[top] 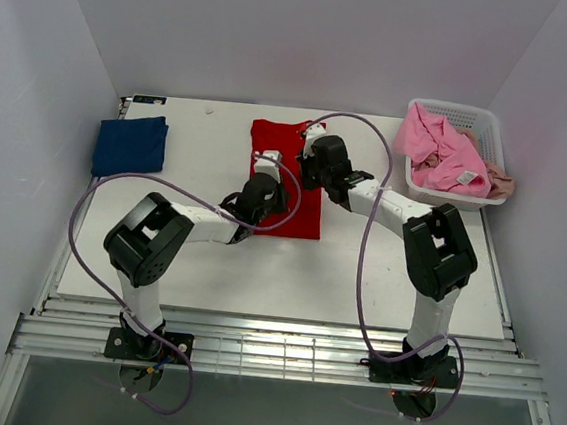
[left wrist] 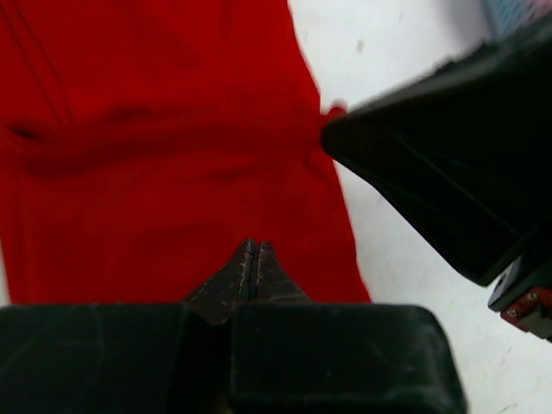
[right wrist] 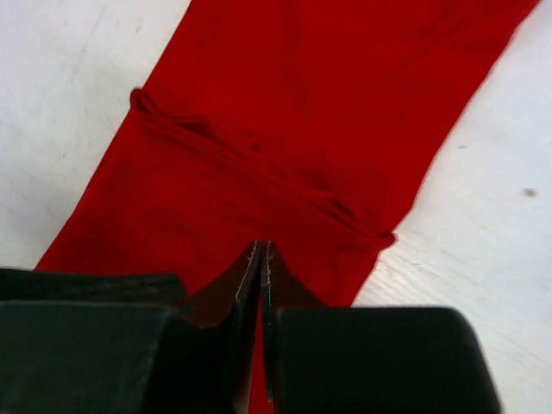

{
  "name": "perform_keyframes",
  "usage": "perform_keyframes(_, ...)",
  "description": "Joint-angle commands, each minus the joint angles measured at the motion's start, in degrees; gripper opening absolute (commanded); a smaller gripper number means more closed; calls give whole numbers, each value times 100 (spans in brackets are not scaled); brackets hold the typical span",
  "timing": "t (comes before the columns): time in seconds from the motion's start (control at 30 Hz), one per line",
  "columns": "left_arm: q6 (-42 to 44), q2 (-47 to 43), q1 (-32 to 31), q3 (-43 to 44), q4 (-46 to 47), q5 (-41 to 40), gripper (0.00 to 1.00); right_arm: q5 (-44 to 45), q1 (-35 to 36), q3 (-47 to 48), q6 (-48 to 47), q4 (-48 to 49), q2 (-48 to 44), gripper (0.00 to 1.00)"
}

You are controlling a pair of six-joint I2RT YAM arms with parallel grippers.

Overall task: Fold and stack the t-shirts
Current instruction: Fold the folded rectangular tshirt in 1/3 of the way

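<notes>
One red t-shirt [top: 279,137] lies as long folded strip, mid-bench [top: 199,255], toward far side. Left gripper [left wrist: 254,247] over strip's middle, jaws pressed together, tips above cloth; cannot tell if cloth pinched. Right gripper [right wrist: 263,250] farther along strip, near its right edge, jaws pressed together likewise. Navy t-shirt [top: 129,144] folded, far left. Pink t-shirts [top: 435,147] and beige one [top: 502,183] heaped in white basket [top: 474,112], far right.

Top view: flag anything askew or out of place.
The pink shirt is heaped unfolded in the basket and drapes over its left rim. The red shirt lies as a long strip with a rumpled ridge across it. The navy shirt lies folded at the left.
</notes>
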Motion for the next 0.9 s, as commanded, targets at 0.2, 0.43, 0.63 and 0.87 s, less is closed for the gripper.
perform_keyframes(0.2,-385,527,-295,-291,301,401,0,-899,20,18,411,211,414,8)
perform_keyframes(0.43,-666,510,-602,-1073,345,146,0,-1031,11,-289,551,457,440,8)
perform_keyframes(0.63,-973,300,-998,-1759,415,-65,0,-1084,20,-413,683,616,519,8)
perform_keyframes(0.87,-1386,-16,-1569,-2251,442,-311,0,-1128,11,-404,763,695,730,8)
